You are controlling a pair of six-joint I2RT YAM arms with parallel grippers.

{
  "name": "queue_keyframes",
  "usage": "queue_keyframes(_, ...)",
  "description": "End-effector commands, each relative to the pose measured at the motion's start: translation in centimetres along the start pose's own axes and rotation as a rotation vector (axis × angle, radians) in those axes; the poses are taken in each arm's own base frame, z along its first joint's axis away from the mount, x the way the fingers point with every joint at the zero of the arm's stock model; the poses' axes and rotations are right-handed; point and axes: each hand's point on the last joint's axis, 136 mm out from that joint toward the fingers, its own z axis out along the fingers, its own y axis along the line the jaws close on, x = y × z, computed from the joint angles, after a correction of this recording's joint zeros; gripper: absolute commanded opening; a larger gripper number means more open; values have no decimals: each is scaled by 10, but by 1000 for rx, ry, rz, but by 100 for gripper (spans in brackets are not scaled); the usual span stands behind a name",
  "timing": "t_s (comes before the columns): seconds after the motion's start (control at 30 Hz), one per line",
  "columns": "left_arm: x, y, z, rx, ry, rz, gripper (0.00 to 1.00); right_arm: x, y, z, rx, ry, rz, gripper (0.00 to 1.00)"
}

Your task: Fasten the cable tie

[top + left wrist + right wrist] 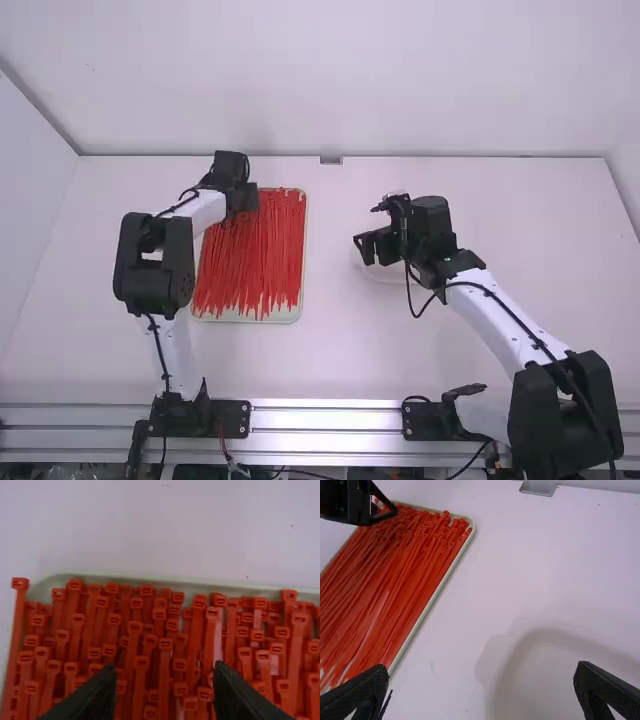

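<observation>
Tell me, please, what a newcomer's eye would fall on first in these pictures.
The dense pile of red-orange cable ties fills a pale tray left of the table's middle. The left gripper hangs open over the tie heads at the pile's far end. The right gripper, also open, hangs over a white dish on the table to the tray's right.

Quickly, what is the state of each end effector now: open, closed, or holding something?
Left end effector: open, empty, above the red cable ties.
Right end effector: open, empty, above the table.
</observation>
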Motion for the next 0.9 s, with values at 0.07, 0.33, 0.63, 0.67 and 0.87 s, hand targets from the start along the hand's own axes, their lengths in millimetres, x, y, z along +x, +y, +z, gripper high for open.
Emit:
queue_keyframes(0.07,9,12,8,-33,3,-22,49,-15,4,-3,-7,-29,-14,99)
queue_keyframes(0.33,15,12,10,-31,8,-18,44,-15,4,-3,-8,-29,-15,99)
queue_keyframes(0.63,14,12,10,-31,4,-18,42,-15,4,-3,-8,-29,-14,99)
queue_keyframes(0.67,15,12,10,-31,5,-18,42,-15,4,-3,-7,-29,-14,99)
queue_keyframes(0.87,22,12,20,-33,19,-17,43,-15,4,-3,-8,-29,-11,99)
